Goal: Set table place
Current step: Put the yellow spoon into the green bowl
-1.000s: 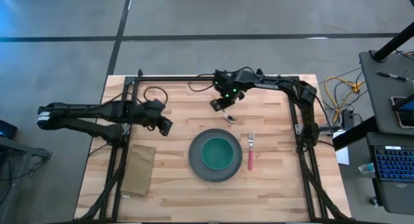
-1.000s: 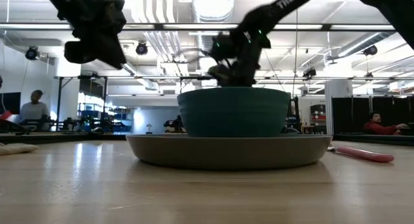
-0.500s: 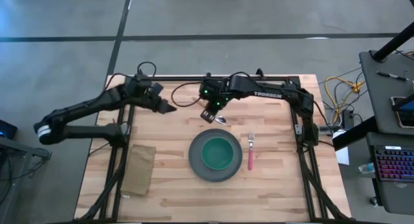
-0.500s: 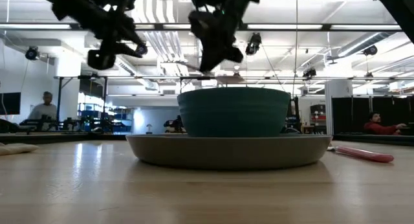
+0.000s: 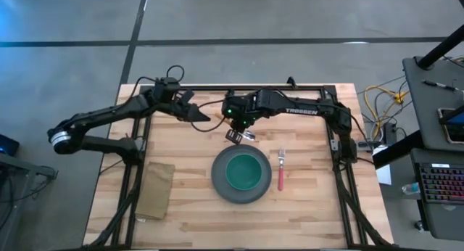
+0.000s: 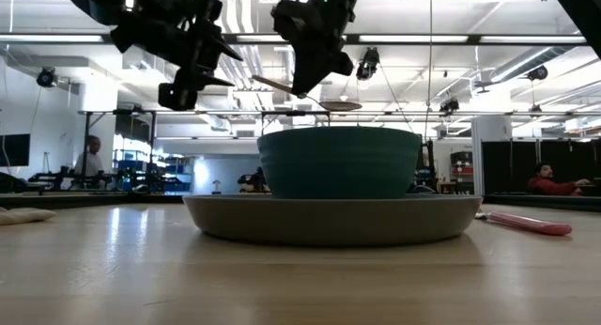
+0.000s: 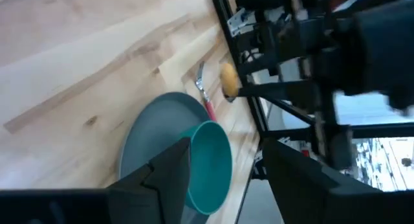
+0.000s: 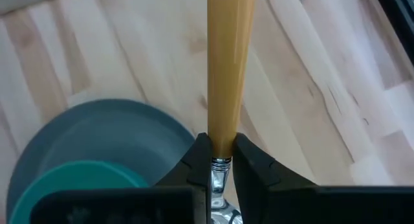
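My right gripper (image 5: 233,133) hangs over the table just beyond the far rim of the grey plate (image 5: 221,180). It is shut on the spoon's orange handle (image 8: 228,62). In the low view, the metal spoon bowl (image 6: 340,106) hovers above the teal bowl (image 6: 338,162), which stands in the plate. My left gripper (image 5: 205,120) is in the air close to the left of the right one. It is open, its fingers (image 7: 169,175) spread, and points at the handle's free end (image 7: 228,80). The pink-handled fork (image 5: 281,173) lies flat on the table, right of the plate. My right gripper pinches the orange handle at its end by the metal neck (image 8: 220,147), between its two fingers. The fingers come from above, slanting. The spoon is lifted clear of everything and lies nearly level, its handle (image 6: 274,84) sticking out toward my left gripper.
A tan folded cloth (image 5: 156,189) lies near the table's left front. The black frame (image 5: 239,86) runs along the far edge, close behind both grippers. Bare wood (image 5: 196,146) lies between the cloth and the plate.
My right gripper has carried the spoon toward the table's left and lifted it higher. My left gripper has swung from the table's left middle toward the far edge, then right toward the spoon.
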You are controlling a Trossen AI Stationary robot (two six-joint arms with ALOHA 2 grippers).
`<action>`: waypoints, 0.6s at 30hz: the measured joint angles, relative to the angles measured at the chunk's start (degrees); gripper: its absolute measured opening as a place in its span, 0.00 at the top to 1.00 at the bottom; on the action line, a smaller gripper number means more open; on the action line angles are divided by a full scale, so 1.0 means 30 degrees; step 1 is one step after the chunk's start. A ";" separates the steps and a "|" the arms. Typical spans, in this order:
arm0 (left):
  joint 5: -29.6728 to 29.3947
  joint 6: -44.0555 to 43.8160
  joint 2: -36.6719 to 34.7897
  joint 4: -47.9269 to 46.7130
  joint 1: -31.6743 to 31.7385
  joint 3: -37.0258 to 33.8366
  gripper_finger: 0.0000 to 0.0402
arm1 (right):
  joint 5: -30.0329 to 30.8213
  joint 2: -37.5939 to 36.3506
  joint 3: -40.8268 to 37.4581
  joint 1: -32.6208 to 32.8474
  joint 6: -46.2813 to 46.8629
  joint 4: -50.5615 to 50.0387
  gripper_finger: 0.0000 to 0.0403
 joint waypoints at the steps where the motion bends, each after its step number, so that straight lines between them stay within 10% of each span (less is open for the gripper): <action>1: 0.0081 0.0014 0.0167 0.0045 0.0080 0.0000 0.56 | -0.0001 0.0000 0.0009 0.0053 -0.0098 0.0019 0.93; 18: 0.1640 -0.0937 0.3755 0.3444 0.0759 0.0913 0.56 | 0.0031 0.0000 0.0009 0.0438 -0.1138 -0.0010 0.93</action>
